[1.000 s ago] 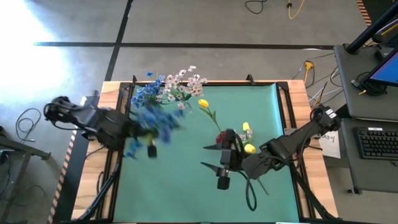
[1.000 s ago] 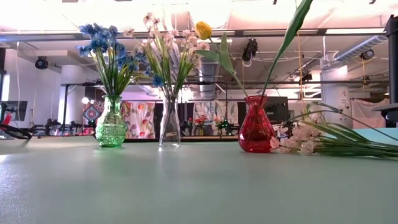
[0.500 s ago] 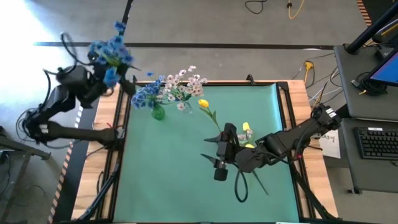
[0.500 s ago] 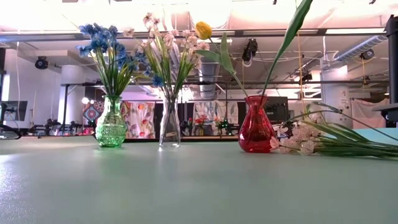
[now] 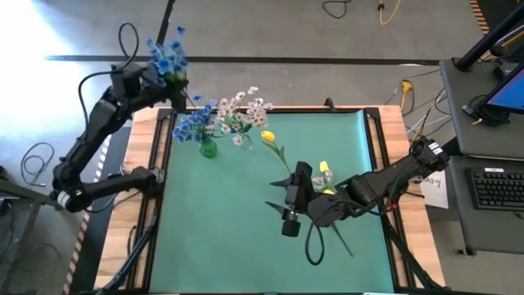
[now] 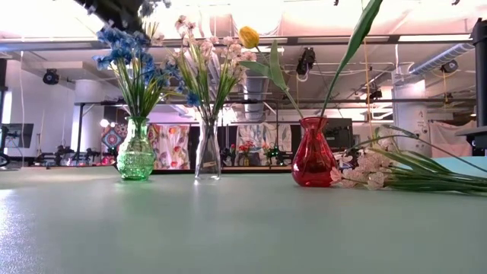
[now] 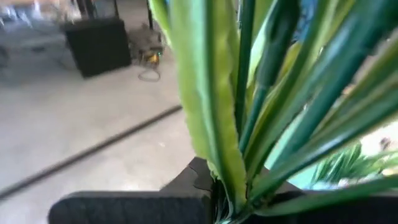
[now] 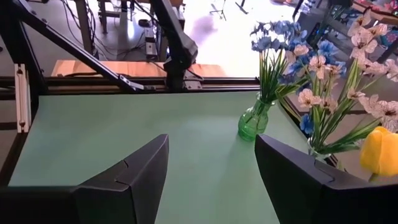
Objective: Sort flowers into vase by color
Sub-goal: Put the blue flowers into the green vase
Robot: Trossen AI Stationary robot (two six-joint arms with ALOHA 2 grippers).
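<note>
Holding a blue flower stem (image 5: 168,56) high beyond the table's far left corner, the left gripper (image 5: 146,75) is clamped on its green stalks. I judge the step is carrying it to the green vase (image 6: 136,154), which already holds blue blossoms; next, the stalks must be lowered into its narrow mouth. Further right stand the clear vase (image 6: 207,156) and the red vase (image 6: 313,162). The right gripper (image 8: 211,180) waits partly open over the mat (image 5: 229,213), with pink sprays (image 6: 365,171) lying near. No writing is readable.
</note>
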